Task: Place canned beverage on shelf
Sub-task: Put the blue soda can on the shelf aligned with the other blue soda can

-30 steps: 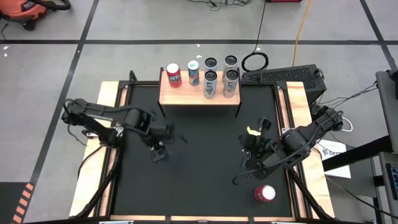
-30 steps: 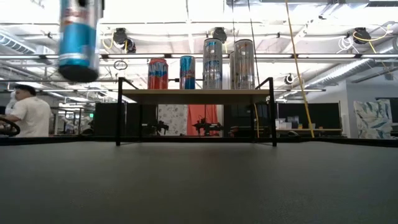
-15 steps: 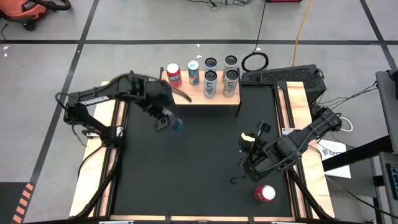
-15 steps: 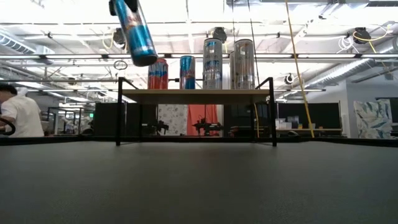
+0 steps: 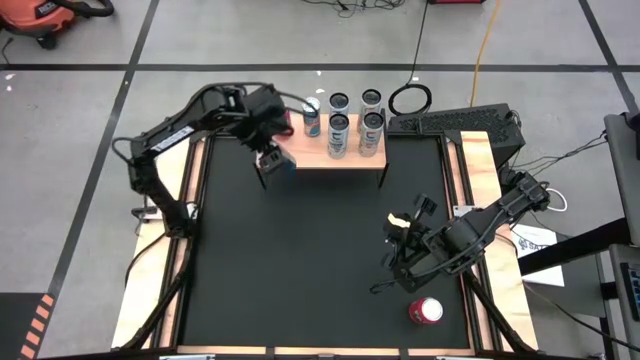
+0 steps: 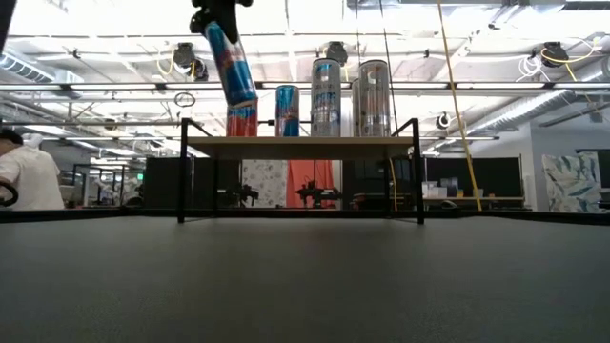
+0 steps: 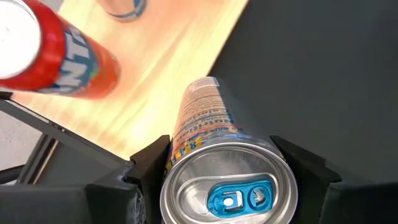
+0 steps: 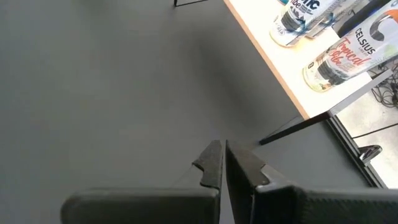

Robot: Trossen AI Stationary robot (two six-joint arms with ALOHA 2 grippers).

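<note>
My left gripper (image 5: 270, 150) is shut on a blue-and-red can (image 6: 232, 62) and holds it in the air at the left front of the shelf (image 5: 310, 152), a light-wood board on thin black legs. A red can (image 7: 59, 56), a short blue can (image 5: 311, 116) and several tall silver cans (image 5: 338, 135) stand on the shelf on their bases. My right gripper (image 8: 221, 158) is shut and empty, low over the table's right half (image 5: 397, 245). Another red can (image 5: 425, 311) stands on the table near the front right corner. My left gripper pinches the can's upper end, just below the rim (image 7: 181, 155), between its two fingers (image 7: 148, 163), one on each side. The fingers come from above. The can hangs below them, tilted, clear of the table and higher than the shelf board.
The black tabletop (image 5: 320, 260) has pale wooden strips along its left and right sides. A keyboard (image 5: 455, 122) and cables lie beyond the far right corner. A person (image 6: 24, 176) shows in the room at the left.
My left gripper has carried the can up and toward the table's far edge, from the middle left to the shelf's left front. The can has tipped from upright to slanted. My right gripper has shifted a little toward the near edge.
</note>
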